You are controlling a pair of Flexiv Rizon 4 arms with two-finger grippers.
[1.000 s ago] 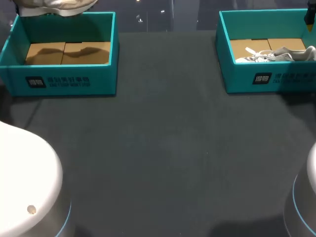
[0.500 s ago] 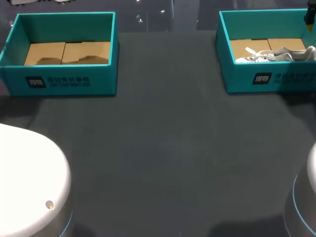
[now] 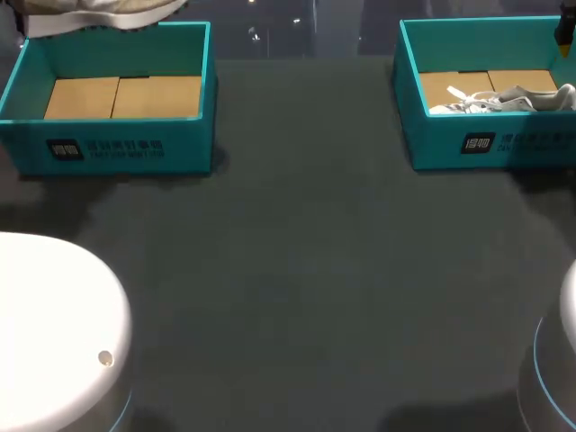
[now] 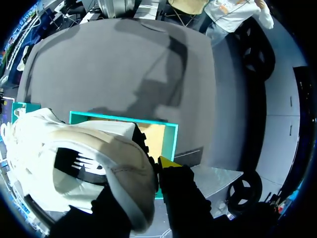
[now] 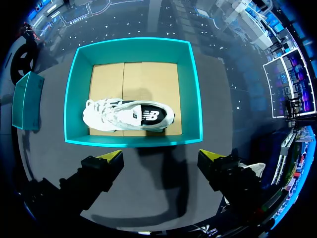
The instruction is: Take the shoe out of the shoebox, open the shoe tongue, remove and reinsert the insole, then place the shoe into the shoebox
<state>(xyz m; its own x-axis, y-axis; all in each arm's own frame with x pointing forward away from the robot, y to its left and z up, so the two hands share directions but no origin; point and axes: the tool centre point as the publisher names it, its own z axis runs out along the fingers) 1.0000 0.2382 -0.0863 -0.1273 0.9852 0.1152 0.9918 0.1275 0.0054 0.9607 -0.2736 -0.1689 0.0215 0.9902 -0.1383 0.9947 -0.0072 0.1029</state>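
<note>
On the dark grey table (image 3: 306, 270), the head view shows two boxes. The left teal cardboard shoebox (image 3: 117, 148) stands at 11 o'clock and the right teal cardboard shoebox (image 3: 486, 144) at 1 o'clock, well apart. Both have a brown card floor.

The left gripper (image 4: 159, 171) hangs over the left teal cardboard shoebox (image 4: 171, 134) with its fingers clamped on a white and beige sneaker (image 4: 84, 168). One yellow tip lies against the shoe's heel end, and the other finger is hidden under the shoe. In the head view this sneaker (image 3: 99, 13) shows only as a pale sliver above the box's far wall at 11 o'clock, clear of the box floor.

The right gripper (image 5: 161, 157) hovers above the right teal cardboard shoebox (image 5: 131, 141), on its near-wall side. Its fingers are wide apart and hold nothing. Ahead of them a white sneaker with a black insole stands upright on the card floor, along the near wall. In the head view it (image 3: 508, 99) lies at 1 o'clock.
</note>
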